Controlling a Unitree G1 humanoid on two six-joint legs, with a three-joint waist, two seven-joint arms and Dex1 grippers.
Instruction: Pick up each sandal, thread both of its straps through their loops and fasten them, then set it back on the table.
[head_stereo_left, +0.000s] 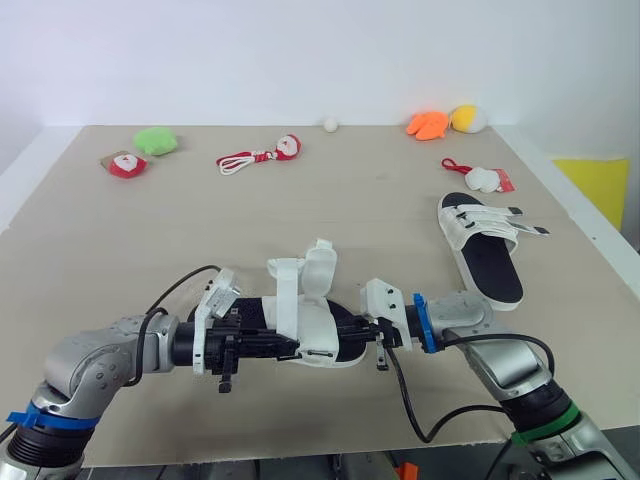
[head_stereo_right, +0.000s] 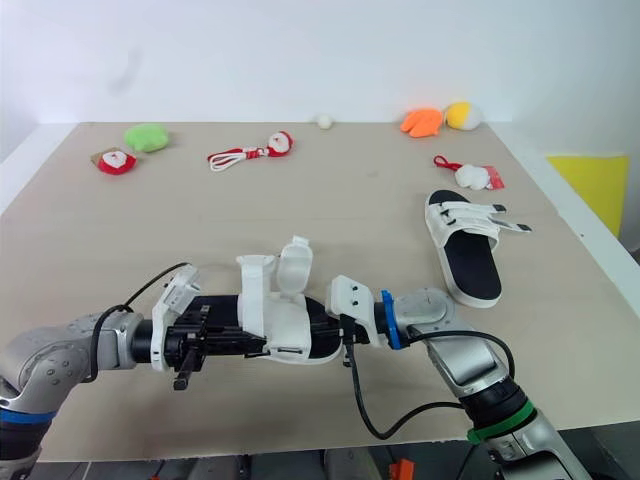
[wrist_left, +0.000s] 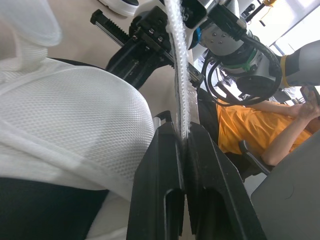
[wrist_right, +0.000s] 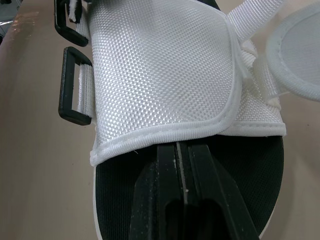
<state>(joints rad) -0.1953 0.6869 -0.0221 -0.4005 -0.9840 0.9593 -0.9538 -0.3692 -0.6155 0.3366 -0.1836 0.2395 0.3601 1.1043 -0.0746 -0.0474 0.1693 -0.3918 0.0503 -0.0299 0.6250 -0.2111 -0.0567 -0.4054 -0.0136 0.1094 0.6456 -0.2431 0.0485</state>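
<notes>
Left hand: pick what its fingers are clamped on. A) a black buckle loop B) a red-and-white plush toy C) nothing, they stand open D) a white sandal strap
D: in the left wrist view the left hand has its black fingers pressed together on a thin white strap rising beside the sandal.

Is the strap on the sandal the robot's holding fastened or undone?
Undone. One strap stands up loose above the sandal, and the black loop is empty.
</notes>
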